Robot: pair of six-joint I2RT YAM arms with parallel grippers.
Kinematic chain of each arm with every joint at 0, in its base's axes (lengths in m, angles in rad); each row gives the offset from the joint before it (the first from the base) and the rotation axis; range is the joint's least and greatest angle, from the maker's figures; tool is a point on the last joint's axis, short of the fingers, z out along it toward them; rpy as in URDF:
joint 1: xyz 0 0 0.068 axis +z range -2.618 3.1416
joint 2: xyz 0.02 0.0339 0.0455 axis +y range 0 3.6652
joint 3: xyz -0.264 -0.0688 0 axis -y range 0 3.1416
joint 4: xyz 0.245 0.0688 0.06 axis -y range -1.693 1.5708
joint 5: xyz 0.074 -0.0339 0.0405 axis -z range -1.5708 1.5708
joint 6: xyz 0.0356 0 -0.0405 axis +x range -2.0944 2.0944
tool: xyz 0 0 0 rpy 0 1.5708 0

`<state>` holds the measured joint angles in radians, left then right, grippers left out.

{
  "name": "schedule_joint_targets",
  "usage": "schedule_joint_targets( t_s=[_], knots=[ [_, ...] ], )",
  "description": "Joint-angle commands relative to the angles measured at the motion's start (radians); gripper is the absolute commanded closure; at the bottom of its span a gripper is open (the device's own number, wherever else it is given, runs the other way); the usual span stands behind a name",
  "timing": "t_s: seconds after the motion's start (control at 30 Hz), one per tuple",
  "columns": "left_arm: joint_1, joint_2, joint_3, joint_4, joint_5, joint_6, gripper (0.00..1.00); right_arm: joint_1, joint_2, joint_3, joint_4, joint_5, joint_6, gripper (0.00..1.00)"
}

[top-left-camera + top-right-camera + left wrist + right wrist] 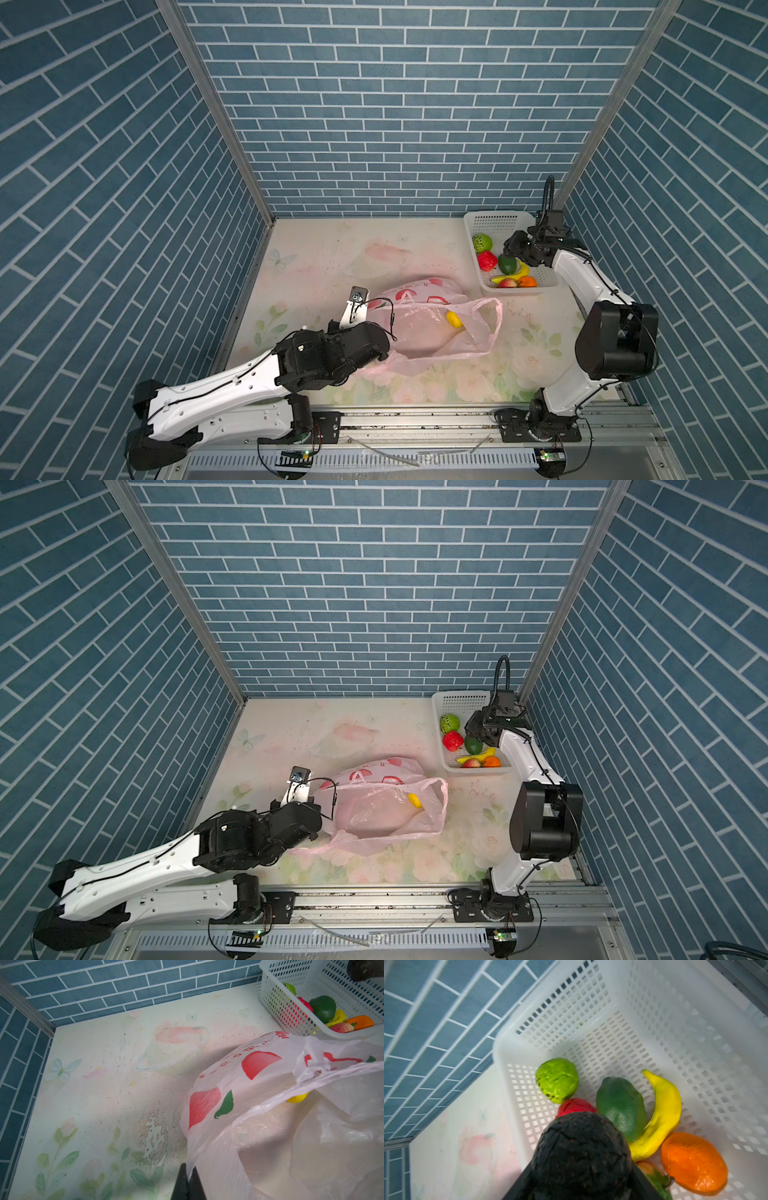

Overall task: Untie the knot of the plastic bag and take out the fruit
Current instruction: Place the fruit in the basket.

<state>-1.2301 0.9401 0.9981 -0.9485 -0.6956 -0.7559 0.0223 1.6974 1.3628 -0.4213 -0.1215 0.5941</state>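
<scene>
**Left pincer**: shut narrow on the rim of the bag, a fold of film being nipped between the fingers. The bag is spread away from it over the desk, with the mouth held agape.

**Right pincer**: closed about a dark avocado, which is held above the basket. Beneath and just ahead of it are found a strawberry, a green fruit, a banana, an orange and a knobbly lime-green fruit.

**Knot**: none is seen tied; a handle loop lies slack.

**Left in the bag**: one yellow fruit, seen inside the mouth. It lies between the two pincers, somewhat nearer the left one, which is taken up with the rim.

**Judgement**: release is called for next, the drop being straight down from the right pincer. The yellow fruit would then be fetched by that arm, back towards its own base.
</scene>
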Motion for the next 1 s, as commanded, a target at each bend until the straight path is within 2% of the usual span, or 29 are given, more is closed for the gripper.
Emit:
schedule_joint_targets(
  t_s=[0.0, 0.1, 0.27, 0.37, 0.8, 0.97],
  knots=[
    [0.006, -0.020, 0.004, -0.029, -0.025, -0.013, 1.00, -0.004, 0.049, 0.080, 0.038, 0.059, -0.067, 0.64],
    [0.004, -0.023, 0.002, -0.017, -0.018, -0.010, 1.00, -0.005, 0.093, 0.100, 0.024, 0.070, -0.081, 0.63],
    [0.003, -0.025, -0.014, 0.015, -0.003, 0.001, 1.00, -0.007, 0.114, 0.111, -0.013, 0.097, -0.091, 0.43],
    [0.002, -0.026, -0.019, 0.034, 0.002, 0.012, 1.00, -0.007, 0.104, 0.108, -0.027, 0.103, -0.096, 0.37],
    [0.002, -0.018, -0.026, 0.073, 0.012, 0.027, 1.00, -0.005, 0.031, 0.102, -0.103, 0.105, -0.113, 0.26],
    [-0.004, -0.015, -0.038, 0.118, 0.030, 0.053, 1.00, 0.017, -0.097, 0.090, -0.180, 0.042, -0.095, 0.26]
  ],
)
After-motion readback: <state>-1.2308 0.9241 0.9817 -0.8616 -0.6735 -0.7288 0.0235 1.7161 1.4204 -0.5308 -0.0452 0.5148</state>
